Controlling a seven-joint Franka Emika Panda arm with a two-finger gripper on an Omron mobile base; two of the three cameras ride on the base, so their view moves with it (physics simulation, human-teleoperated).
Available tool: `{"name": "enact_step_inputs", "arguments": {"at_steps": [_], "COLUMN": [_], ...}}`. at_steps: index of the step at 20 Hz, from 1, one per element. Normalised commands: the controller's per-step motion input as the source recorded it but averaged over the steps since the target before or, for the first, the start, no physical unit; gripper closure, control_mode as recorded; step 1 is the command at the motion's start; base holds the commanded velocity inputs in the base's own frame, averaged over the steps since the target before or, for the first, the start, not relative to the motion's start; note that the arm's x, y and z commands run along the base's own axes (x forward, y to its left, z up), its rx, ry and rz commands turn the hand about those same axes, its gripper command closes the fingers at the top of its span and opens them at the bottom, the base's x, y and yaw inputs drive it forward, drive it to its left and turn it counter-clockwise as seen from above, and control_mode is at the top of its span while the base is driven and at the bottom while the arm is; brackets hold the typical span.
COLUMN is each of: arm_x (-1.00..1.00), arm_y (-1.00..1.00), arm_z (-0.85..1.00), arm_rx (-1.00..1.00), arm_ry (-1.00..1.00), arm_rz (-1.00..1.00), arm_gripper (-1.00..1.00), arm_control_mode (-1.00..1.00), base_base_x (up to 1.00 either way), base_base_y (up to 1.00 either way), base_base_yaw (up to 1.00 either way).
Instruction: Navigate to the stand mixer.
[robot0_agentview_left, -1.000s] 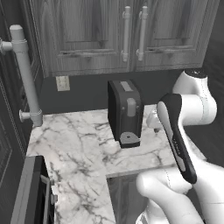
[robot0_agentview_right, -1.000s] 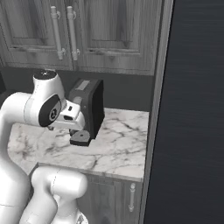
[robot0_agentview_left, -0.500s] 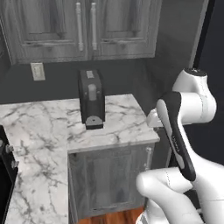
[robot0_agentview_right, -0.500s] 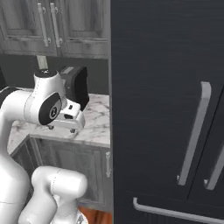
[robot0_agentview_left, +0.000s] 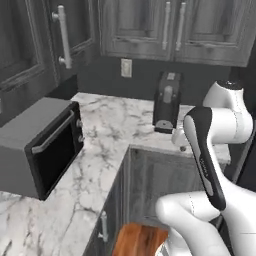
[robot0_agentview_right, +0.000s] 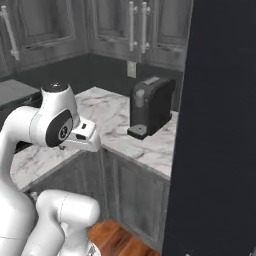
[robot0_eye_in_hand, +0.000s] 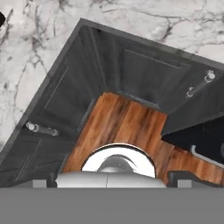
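I am looking at an L-shaped white marble desk (robot0_agentview_left: 107, 145) with grey veining, wrapping a corner of a kitchen with dark grey cabinets. In the left base view, a boxy black coffee machine (robot0_agentview_left: 166, 101) stands at upper centre against the dark back wall, to the right of a pale wall outlet (robot0_agentview_left: 126, 67); in the right base view the same machine (robot0_agentview_right: 151, 106) sits at centre, just left of a tall dark panel (robot0_agentview_right: 215, 130) that fills the right side. A grey and black microwave oven (robot0_agentview_left: 40, 145) rests on the desk at the left edge of the left base view. My white arm (robot0_agentview_left: 212, 145) rises at lower right there. The hand view looks straight down at the desk's inner corner, dark cabinet doors with bar handles (robot0_eye_in_hand: 199, 84), and a patch of reddish wood floor (robot0_eye_in_hand: 127, 127). I cannot find the stand mixer anywhere on the stretch of desk I see. I cannot tell how the jaws stand.
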Motion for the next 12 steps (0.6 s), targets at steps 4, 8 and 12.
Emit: {"name": "enact_step_inputs", "arguments": {"at_steps": [4,8,12], "arm_x": [0.00,0.00,0.00], "arm_y": [0.00,0.00,0.00], "arm_z": [0.00,0.00,0.00], "arm_rx": [0.00,0.00,0.00], "arm_ry": [0.00,0.00,0.00], "arm_rz": [0.00,0.00,0.00], "arm_gripper": [-1.00,-1.00,-1.00], "arm_control_mode": [1.00,1.00,1.00], "base_base_x": [0.00,0.00,0.00], "base_base_y": [0.00,0.04,0.29], "base_base_yaw": [1.00,1.00,0.97]}}
